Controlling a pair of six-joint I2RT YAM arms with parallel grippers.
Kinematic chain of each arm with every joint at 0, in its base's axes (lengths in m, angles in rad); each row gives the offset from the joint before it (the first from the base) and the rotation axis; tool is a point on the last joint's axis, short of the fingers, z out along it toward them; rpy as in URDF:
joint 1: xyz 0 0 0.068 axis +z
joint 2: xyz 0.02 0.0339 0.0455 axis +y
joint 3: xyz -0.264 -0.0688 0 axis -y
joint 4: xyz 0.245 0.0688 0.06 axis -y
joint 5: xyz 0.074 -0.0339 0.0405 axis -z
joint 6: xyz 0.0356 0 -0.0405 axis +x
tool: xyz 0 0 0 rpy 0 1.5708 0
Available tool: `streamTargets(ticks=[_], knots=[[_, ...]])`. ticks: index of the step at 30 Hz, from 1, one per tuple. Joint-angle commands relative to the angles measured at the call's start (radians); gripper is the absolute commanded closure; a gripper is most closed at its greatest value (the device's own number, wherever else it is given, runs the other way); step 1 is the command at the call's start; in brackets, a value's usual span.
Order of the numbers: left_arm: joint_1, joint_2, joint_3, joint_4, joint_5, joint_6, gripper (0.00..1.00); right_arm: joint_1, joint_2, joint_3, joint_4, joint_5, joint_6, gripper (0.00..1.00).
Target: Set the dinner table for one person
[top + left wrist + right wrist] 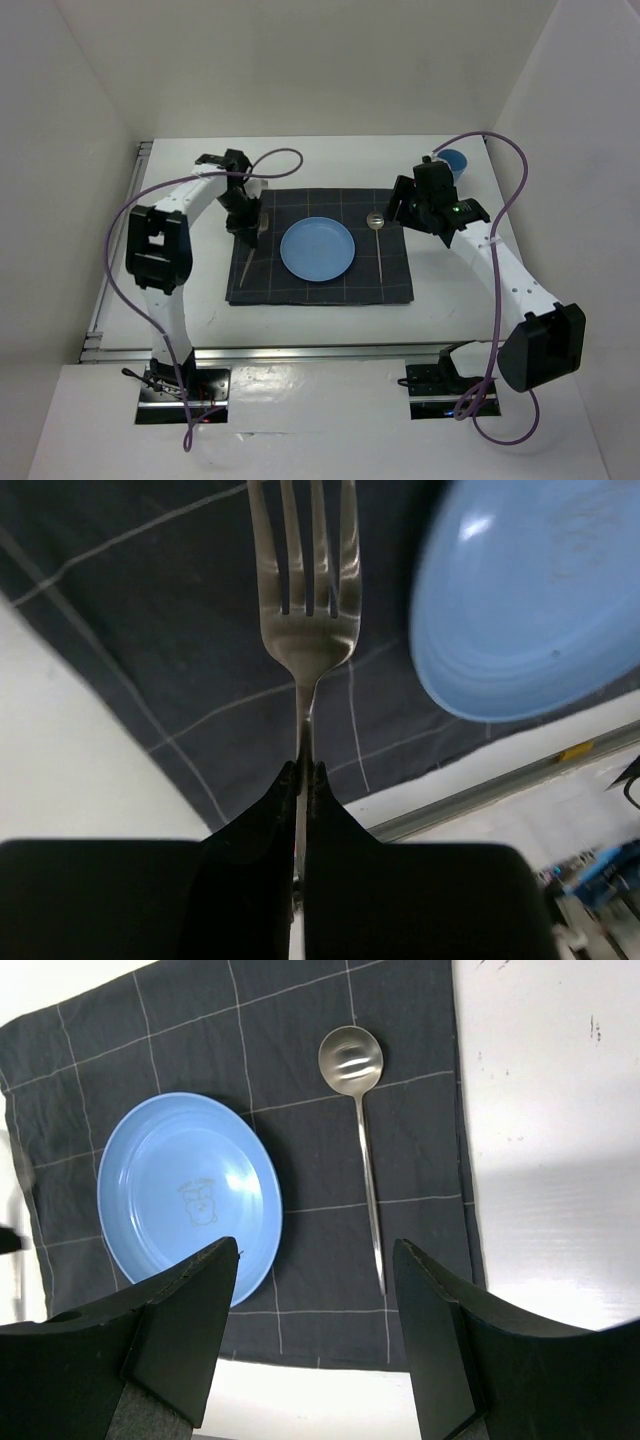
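On the white dinner table [320, 160] lies a dark checked mat [330, 288] with a blue plate [316, 249] at its middle. My left gripper [245, 215] is shut on a metal fork [305, 590]. The handle is pinched between the jaws [306, 770] and the tines point away over the mat's left part, left of the plate [530, 600]. I cannot tell whether the fork [250, 258] touches the cloth. A spoon [362, 1150] lies on the mat right of the plate [190, 1195]. My right gripper [315, 1260] hangs open above it, holding nothing.
A small blue cup [455, 162] stands on the table at the back right, behind my right gripper [412, 205]. A metal rail [500, 785] edges the tabletop. White walls enclose the table on three sides.
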Motion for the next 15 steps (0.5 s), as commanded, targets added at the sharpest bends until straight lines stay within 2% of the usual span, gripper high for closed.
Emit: streamTargets(ticks=[1,5,10,15], knots=[[0.000,0.085,0.043,-0.082,0.029,-0.084,1.00,-0.001,-0.018,0.005,0.051,0.009,-0.018,0.29],[-0.061,0.086,0.030,0.009,-0.117,-0.148,1.00,-0.001,-0.027,0.005,0.051,0.018,-0.027,0.29],[-0.061,0.063,-0.058,0.145,-0.236,-0.311,1.00,-0.001,-0.027,0.014,0.051,0.028,-0.046,0.29],[-0.094,0.103,-0.069,0.240,-0.369,-0.344,1.00,-0.001,-0.036,0.023,0.042,0.049,-0.069,0.29]])
